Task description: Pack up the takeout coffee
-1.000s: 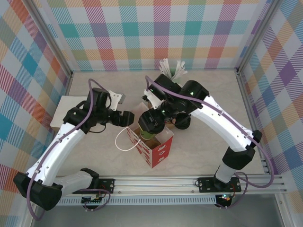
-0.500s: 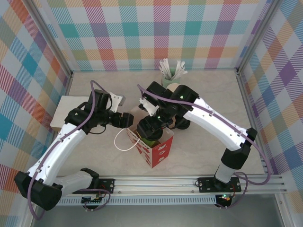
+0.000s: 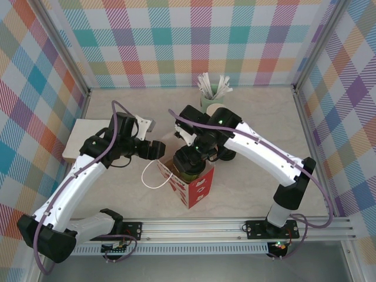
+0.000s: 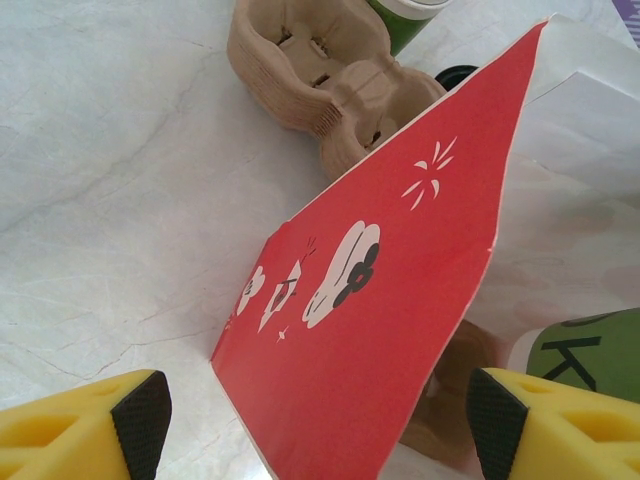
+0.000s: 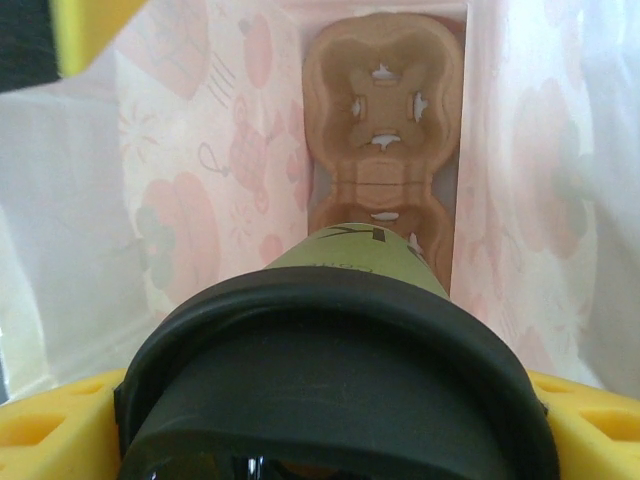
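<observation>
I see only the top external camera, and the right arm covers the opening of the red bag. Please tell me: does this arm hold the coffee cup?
Observer: Yes. In the right wrist view the right gripper has its jaws shut on the takeout coffee, at its black lid.
Operator: Is there something at the bottom of the bag?
Observer: A brown cardboard carrier lies on the floor of the bag; its far pocket is empty.
Operator: And does the left arm hold the bag?
Observer: No. In the left wrist view the left gripper has open jaws, one on each side of the bag's red wall, not pressing it.
</observation>
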Action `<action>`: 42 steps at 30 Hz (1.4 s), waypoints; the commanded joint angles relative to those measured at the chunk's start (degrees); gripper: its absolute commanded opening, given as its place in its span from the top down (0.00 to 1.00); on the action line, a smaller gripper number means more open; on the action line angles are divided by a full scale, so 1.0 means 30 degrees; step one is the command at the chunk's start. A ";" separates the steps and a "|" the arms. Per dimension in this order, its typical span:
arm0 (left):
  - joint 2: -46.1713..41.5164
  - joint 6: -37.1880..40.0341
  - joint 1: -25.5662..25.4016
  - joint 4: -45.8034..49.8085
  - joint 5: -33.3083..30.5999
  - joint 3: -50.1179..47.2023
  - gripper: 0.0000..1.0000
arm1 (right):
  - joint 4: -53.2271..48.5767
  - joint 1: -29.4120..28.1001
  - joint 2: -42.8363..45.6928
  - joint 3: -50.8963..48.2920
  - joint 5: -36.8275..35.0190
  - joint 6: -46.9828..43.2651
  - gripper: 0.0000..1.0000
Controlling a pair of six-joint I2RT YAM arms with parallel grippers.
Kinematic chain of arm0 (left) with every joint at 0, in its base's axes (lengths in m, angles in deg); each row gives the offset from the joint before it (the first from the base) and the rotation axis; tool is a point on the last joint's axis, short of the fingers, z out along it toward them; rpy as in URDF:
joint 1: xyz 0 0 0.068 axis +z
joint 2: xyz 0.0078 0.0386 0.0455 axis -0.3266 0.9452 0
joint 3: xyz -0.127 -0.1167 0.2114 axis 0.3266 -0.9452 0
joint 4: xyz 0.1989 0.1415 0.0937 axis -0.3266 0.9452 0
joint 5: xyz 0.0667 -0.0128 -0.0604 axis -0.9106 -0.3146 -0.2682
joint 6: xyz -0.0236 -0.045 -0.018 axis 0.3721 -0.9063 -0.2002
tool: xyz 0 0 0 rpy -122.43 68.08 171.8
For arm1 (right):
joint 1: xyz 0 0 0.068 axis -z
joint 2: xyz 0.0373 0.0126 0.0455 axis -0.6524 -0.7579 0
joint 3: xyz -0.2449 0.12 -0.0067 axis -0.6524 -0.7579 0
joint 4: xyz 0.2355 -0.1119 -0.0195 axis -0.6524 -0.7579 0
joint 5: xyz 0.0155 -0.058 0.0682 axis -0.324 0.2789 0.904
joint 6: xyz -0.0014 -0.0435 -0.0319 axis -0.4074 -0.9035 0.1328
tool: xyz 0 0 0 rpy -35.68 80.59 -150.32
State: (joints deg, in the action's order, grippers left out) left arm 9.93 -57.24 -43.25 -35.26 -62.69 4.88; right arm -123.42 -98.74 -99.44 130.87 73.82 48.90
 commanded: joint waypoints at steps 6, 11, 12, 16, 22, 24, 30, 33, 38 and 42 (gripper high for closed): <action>-0.0226 0.0455 0.0328 0.0088 -0.0593 -0.0451 0.21 | 0.0840 -0.0078 -0.0162 -0.1399 0.0051 -0.0278 0.17; -0.0190 0.0431 0.0327 0.0080 -0.0722 -0.0462 0.20 | 0.1376 -0.0087 -0.0185 -0.2175 0.0234 -0.0401 0.17; -0.0210 0.0427 0.0327 0.0080 -0.0739 -0.0480 0.20 | 0.1429 -0.0077 -0.0186 -0.2318 0.0241 -0.0402 0.17; -0.0214 0.0395 0.0327 0.0054 -0.0877 -0.0481 0.20 | 0.1741 -0.0086 -0.0175 -0.2933 0.0073 -0.0501 0.17; -0.0176 0.0331 0.0327 0.0050 -0.0945 -0.0480 0.19 | 0.2359 -0.0111 -0.0156 -0.3889 -0.0077 -0.0622 0.17; -0.0170 0.0294 0.0335 0.0050 -0.0943 -0.0465 0.19 | 0.2535 -0.0107 -0.0120 -0.4116 -0.0110 -0.0651 0.17; -0.0150 0.0244 0.0327 0.0045 -0.0975 -0.0473 0.19 | 0.2689 -0.0130 -0.0163 -0.4603 -0.0278 -0.0603 0.17; -0.0138 0.0176 0.0327 0.0017 -0.0944 -0.0447 0.19 | 0.2818 -0.0221 -0.0187 -0.4837 -0.0374 -0.0534 0.17; -0.0137 0.0159 0.0327 0.0021 -0.0947 -0.0407 0.19 | 0.2922 -0.0301 -0.0291 -0.5077 -0.0488 -0.0533 0.17; -0.0131 0.0134 0.0327 0.0055 -0.1002 -0.0392 0.19 | 0.3023 -0.0337 -0.0360 -0.5307 -0.0637 -0.0561 0.17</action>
State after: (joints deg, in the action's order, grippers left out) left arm 9.93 -57.29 -43.25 -36.09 -64.09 4.88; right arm -114.39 -99.33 -100.05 115.70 72.90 48.03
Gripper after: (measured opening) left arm 0.807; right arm 0.830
